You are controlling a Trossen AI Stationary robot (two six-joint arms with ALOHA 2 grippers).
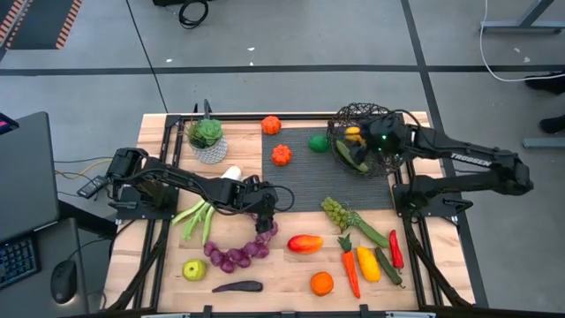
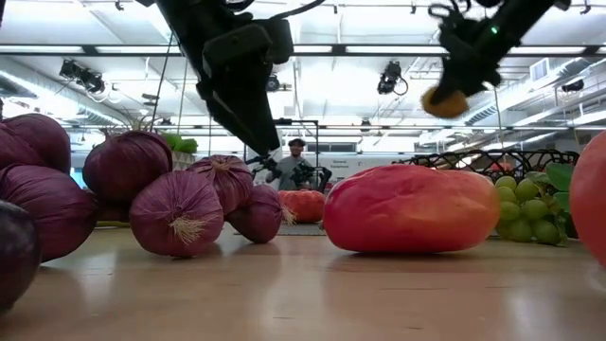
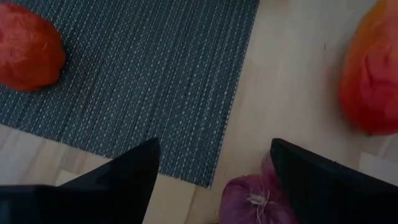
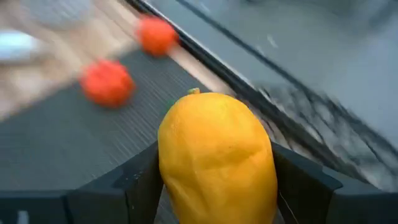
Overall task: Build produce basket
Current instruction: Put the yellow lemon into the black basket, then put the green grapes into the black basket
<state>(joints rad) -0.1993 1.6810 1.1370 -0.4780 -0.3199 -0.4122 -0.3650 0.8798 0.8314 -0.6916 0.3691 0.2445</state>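
The dark wire basket (image 1: 364, 115) stands at the mat's far right corner with a green vegetable (image 1: 353, 159) inside. My right gripper (image 1: 360, 137) hangs above it, shut on a yellow fruit (image 4: 217, 155), which the low view also shows high in the air (image 2: 445, 101). My left gripper (image 3: 214, 146) is open, slanting down just above the far end of a string of purple bulbs (image 1: 238, 256), one bulb (image 3: 249, 199) below its fingers. More produce lies along the table's near side. My right gripper pinches the yellow fruit by its two opposite sides (image 4: 165, 168) between the two fingers. The fingers slant down, coming from the table's right. The fruit's stalk end (image 4: 194, 91) points away from the gripper. It hangs lifted clear, above the basket.
A potted plant (image 1: 206, 137) stands far left. Two orange fruits (image 1: 281, 155) and a green one (image 1: 317, 142) lie on the dark mat (image 1: 300, 185). Near side: green stalks (image 1: 199, 219), apple (image 1: 194, 269), aubergine (image 1: 237, 286), red-yellow fruit (image 1: 305, 244), grapes (image 1: 334, 212), carrot (image 1: 350, 265), orange (image 1: 321, 283).
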